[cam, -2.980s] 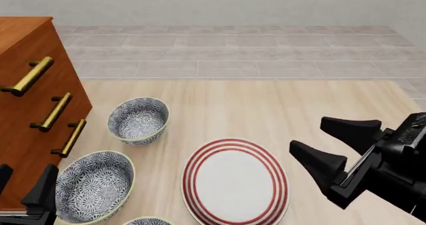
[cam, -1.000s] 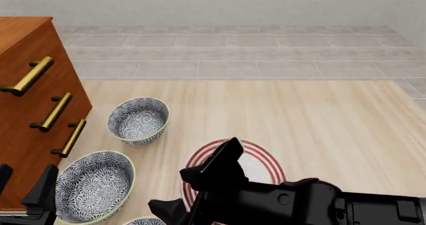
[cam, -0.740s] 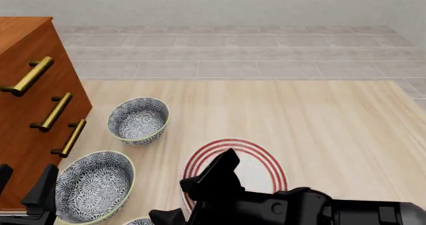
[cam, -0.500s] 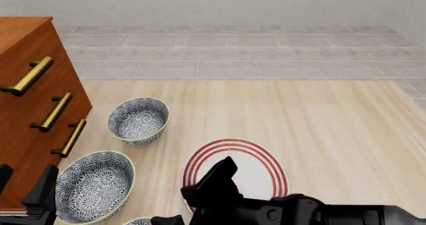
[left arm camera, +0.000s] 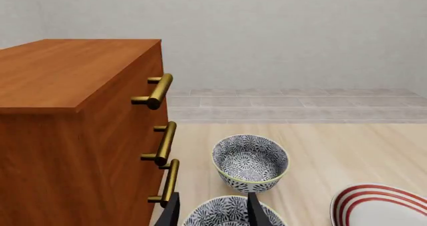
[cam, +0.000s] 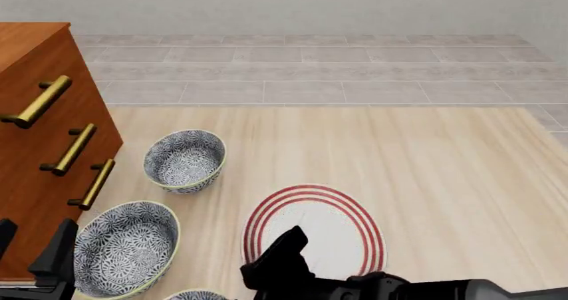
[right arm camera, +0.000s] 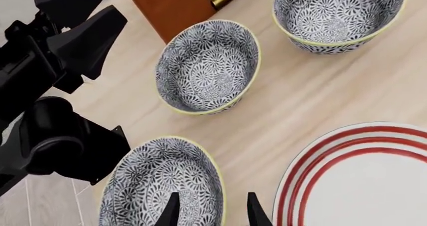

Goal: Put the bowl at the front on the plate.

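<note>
the right gripper (right arm camera: 208,212) hangs low at the near edge of the table, fingers spread wide apart, holding nothing. in the right wrist view its two dark fingertips (right arm camera: 171,213) straddle the yellow-green rim of the bowl (right arm camera: 162,185), one tip over the patterned inside, the other just outside the rim; whether they touch it cannot be told. in the front view only a sliver of that bowl (cam: 197,294) shows at the bottom edge, at about 9 o'clock from the right arm's black body, which covers the near part of the plate (cam: 342,215). the plate lies just beside the bowl, at about 2 o'clock from it, on the table.

the left gripper (cam: 36,260) sits at the lower left corner of the front view, fingers spread wide and empty, just beside the middle bowl (cam: 125,248). a far bowl (cam: 185,159) stands at 12 o'clock from the middle one, apart from it.

the surface is a pale wood-grain table (cam: 426,160). a brown wooden cabinet (cam: 36,114) with three brass bar handles (cam: 73,148) stands on its left side. past the table's far edge runs a grey tiled floor (cam: 310,67) and then a plain light wall (cam: 284,7).
</note>
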`<state>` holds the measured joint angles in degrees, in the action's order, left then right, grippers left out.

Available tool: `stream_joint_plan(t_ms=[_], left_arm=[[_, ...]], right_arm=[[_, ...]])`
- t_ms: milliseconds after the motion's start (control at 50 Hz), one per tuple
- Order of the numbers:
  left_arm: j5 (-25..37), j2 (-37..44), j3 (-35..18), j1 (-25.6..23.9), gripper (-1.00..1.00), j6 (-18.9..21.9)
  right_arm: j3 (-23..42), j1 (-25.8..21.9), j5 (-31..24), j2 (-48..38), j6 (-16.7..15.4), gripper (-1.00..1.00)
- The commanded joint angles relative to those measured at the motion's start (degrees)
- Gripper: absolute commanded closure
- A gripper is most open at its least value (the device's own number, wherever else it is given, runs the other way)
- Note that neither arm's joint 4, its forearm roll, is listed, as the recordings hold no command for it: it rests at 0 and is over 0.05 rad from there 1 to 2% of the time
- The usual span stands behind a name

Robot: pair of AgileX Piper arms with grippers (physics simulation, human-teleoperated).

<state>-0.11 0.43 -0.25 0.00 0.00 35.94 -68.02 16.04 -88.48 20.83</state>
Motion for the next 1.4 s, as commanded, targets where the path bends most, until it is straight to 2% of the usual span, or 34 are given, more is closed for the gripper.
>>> stream_joint_plan(t_ms=[20,860,1280,1300,1340,1400], left_arm=[[0.0,0.0,0.0,0.0,-1.0,0.0],[0.0,0.0,0.0,0.0,-1.0,0.0],[0.0,0.0,0.0,0.0,-1.0,0.0],[0.0,0.0,0.0,0.0,-1.0,0.0],[0.0,0.0,0.0,0.0,-1.0,0.0],[0.0,0.0,0.0,0.0,-1.0,0.0]], right_arm=[[-0.3,-0.7,2.0,-2.5,0.9,-1.0],[-0.3,-3.3,7.2,-10.8,4.6,-1.0],[0.3,-4.0,8.1,-13.2,4.3,-1.0],[0.2,-3.5,7.8,-12.7,3.2,1.0],[-0.3,-1.6,7.3,-11.0,0.1,1.0],[-0.2,-1.3,6.0,-9.2,-0.7,1.0]])
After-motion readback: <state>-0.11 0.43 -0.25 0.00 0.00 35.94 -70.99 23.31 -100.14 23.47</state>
